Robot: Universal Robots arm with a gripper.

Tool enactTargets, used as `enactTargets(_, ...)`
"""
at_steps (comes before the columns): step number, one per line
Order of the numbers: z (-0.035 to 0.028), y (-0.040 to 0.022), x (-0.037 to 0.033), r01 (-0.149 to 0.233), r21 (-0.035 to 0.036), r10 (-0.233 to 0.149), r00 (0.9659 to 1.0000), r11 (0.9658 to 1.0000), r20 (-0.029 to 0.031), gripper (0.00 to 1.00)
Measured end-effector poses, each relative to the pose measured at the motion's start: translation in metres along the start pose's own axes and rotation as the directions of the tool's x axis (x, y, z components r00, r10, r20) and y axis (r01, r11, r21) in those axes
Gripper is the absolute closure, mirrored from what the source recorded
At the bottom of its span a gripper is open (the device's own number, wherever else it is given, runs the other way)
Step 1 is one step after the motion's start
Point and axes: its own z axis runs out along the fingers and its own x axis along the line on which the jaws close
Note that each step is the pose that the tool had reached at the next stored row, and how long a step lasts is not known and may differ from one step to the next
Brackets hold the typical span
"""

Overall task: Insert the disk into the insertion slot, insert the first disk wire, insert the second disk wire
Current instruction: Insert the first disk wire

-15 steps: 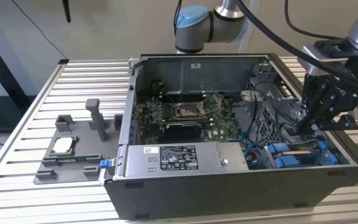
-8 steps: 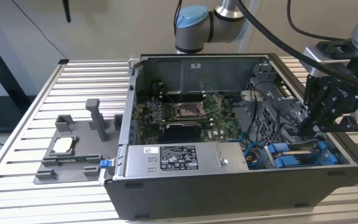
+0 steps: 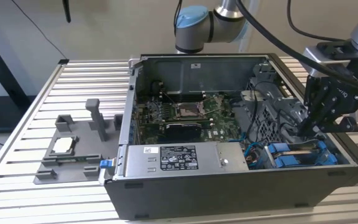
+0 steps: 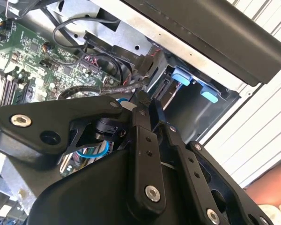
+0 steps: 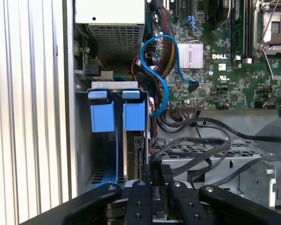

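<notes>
Gripper point(image 5: 153, 169) clenched on a black wire plug point(image 4: 142, 99) beside the disk point(image 5: 133, 116), already seated in the insertion slot point(image 5: 84, 150); first-wire step, likely needing square alignment.

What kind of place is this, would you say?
Probably a robotics lab or test bench: a robot arm reaches into an open computer case standing on a slatted metal table, with a grey parts fixture beside it.
</notes>
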Motion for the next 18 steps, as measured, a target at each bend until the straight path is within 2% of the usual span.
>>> enactTargets(10, 0.0045, -0.0045, 0.0001, -0.002, -0.0016, 0.002, 1.0000, 1.0000, 0.0000, 0.81)
enactTargets(18, 0.0083, -0.0088, 0.0012, -0.032, -0.0015, 0.032, 0.9995, 0.9995, -0.0001, 0.81)
